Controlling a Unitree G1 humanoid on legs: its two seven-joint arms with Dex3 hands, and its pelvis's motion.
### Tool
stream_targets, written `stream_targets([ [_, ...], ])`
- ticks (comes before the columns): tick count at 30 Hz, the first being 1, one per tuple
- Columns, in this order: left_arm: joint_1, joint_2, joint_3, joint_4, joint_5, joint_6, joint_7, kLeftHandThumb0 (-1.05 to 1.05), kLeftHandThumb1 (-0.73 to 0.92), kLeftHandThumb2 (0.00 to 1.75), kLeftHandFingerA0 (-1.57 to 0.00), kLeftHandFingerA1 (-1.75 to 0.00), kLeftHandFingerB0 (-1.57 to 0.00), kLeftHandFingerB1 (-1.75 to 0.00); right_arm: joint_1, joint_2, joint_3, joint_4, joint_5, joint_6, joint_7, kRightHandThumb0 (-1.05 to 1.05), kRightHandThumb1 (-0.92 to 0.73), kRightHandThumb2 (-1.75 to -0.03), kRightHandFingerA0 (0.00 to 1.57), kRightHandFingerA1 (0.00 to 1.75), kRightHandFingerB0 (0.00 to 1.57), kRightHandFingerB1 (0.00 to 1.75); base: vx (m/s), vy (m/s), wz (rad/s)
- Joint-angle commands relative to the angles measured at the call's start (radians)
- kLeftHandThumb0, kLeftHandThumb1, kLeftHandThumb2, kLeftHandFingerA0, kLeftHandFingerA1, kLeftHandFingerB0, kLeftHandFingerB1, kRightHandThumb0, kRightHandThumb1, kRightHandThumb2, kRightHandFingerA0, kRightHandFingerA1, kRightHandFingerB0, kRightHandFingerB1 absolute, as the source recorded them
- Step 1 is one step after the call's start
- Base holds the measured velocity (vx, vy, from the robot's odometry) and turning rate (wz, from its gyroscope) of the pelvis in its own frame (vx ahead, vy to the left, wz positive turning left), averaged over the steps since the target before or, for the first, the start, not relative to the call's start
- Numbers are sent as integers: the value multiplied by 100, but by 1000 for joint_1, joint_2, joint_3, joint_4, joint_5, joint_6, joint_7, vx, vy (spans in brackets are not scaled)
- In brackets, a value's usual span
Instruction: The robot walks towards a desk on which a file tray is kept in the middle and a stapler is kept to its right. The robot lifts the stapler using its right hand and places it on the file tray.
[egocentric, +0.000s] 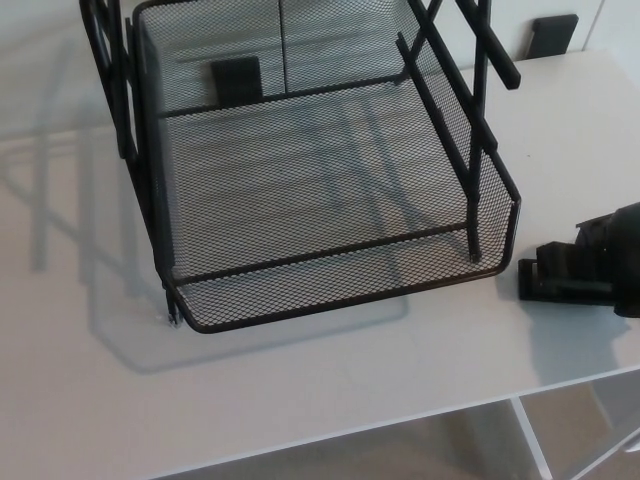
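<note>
A black wire-mesh file tray (300, 300) stands on the white desk (300, 390), filling the upper middle of the head view; its bottom shelf holds nothing. To its right is my black right gripper, only its left end showing. My right hand (615, 260) comes in from the right edge and is just above the desk, with no stapler showing under it. My left hand does not show.
The desk's front edge runs along the bottom, with white shelving (580, 430) below at the lower right. A small black object (553, 33) sits at the desk's far right edge. Black upright rods (450, 110) rise from the tray's right side.
</note>
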Motion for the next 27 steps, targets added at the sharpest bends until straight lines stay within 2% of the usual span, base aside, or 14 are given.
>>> stream_targets([
  [1, -1, 16, -39, 7, 47, -16, 29, -77, 33, 120, -52, -93, -42, -85, 188, 31, -8, 129, -172, -101, -597, -28, -56, -64, 84, 154, 93, 93, 0, 0, 0],
  [3, 6, 9, -40, 10, 45, -19, 33, -76, 33, 119, -51, -91, -40, -83, 203, 34, -15, 129, -159, -108, -600, -21, -65, -63, 82, 162, 84, 105, 0, 0, 0],
  [5, 8, 8, -36, 12, 39, -23, 30, -75, 34, 119, -47, -89, -39, -82, 215, 53, -16, 157, -159, -109, -658, -20, -62, -60, 82, 165, 85, 105, 0, 0, 0],
  [6, 10, 10, -40, 11, 42, -27, 32, -76, 34, 120, -48, -90, -41, -83, 220, 59, -23, 159, -148, -113, -654, -19, -64, -60, 81, 170, 75, 127, 0, 0, 0],
  [10, 15, 17, -46, 7, 44, -37, 27, -80, 34, 120, -48, -91, -43, -85, 238, 50, -59, 145, -118, -133, -661, -20, -65, -58, 81, 172, 79, 122, 0, 0, 0],
  [13, 16, 19, -29, 4, 23, -20, 17, -79, 33, 121, -45, -91, -38, -84, 240, 14, -136, 101, -63, -159, -636, -16, -66, -60, 82, 175, 73, 148, 0, 0, 0],
  [14, 17, 17, -21, 8, 16, -19, 20, -77, 33, 121, -46, -91, -37, -84, 240, -2, -151, 82, -56, -165, -618, -17, -67, -63, 83, 170, 77, 132, 0, 0, 0],
  [15, 19, 16, -23, 11, 18, -19, 25, -78, 32, 120, -52, -93, -39, -85, 245, -20, -182, 51, -37, -168, -591, -16, -68, -67, 91, 162, 83, 126, 0, 0, 0],
  [17, 27, 18, -37, 10, 33, -33, 30, -80, 32, 121, -56, -95, -41, -86, 245, -49, -251, 13, 2, -193, -567, -19, -68, -68, 91, 162, 79, 123, 0, 0, 0],
  [18, 27, 19, -39, 12, 34, -26, 35, -80, 32, 121, -56, -95, -41, -86, 237, -60, -281, 5, 5, -198, -573, -19, -68, -68, 91, 162, 79, 123, 0, 0, 0],
  [19, 30, 20, -38, 12, 33, -27, 34, -80, 33, 121, -57, -95, -41, -85, 234, -64, -294, 1, 8, -207, -560, -16, -70, -73, 81, 169, 68, 140, 0, 0, 0],
  [22, 32, 23, -46, 11, 36, -25, 30, -79, 34, 120, -49, -92, -39, -84, 232, -104, -379, -62, 29, -201, -474, -17, -71, -79, 77, 171, 63, 144, 0, 0, 0],
  [25, 35, 24, -38, 7, 22, -33, 22, -77, 35, 122, -44, -91, -39, -85, 188, -142, -509, -137, 58, -188, -422, -18, -66, -72, 89, 160, 80, 126, 0, 0, 0],
  [27, 43, 25, -42, 10, 25, -39, 23, -79, 35, 120, -43, -89, -37, -83, 167, -121, -582, -185, 99, -173, -399, -16, -66, -76, 91, 161, 77, 133, 0, 0, 0],
])
